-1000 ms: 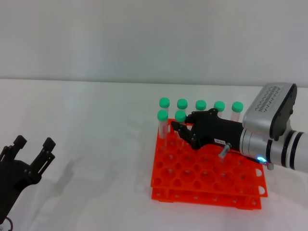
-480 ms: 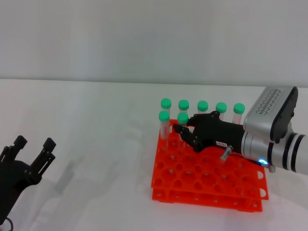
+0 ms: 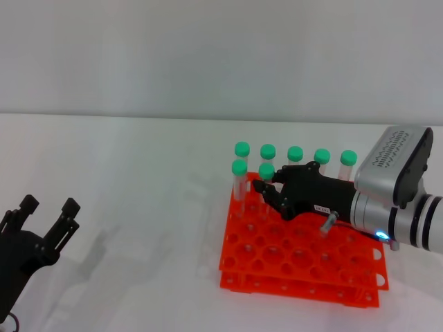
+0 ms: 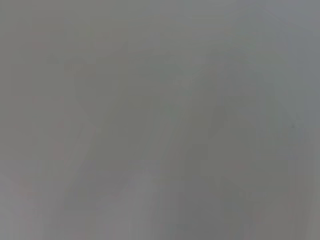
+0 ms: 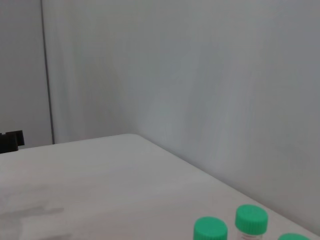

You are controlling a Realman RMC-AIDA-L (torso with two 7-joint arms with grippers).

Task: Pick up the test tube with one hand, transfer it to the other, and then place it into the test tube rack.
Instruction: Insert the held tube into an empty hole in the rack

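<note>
The orange-red test tube rack (image 3: 297,266) stands on the white table at centre right. Several green-capped tubes stand in its far rows. My right gripper (image 3: 267,185) reaches in from the right over the rack. Its black fingers close around the test tube (image 3: 266,171), which stands upright in the second row beside another tube (image 3: 239,168). My left gripper (image 3: 48,206) is open and empty, low at the left edge, far from the rack. The right wrist view shows green caps (image 5: 251,219) at the bottom. The left wrist view shows only grey.
A row of green-capped tubes (image 3: 295,153) fills the rack's far row, just behind my right gripper's fingers. The rack's near rows are open holes. A pale wall (image 3: 208,55) runs behind the table. White tabletop (image 3: 152,207) lies between the left gripper and the rack.
My right gripper has drawn slightly to the right, and the rack with its tubes has shifted right with it. The left gripper has not moved.
</note>
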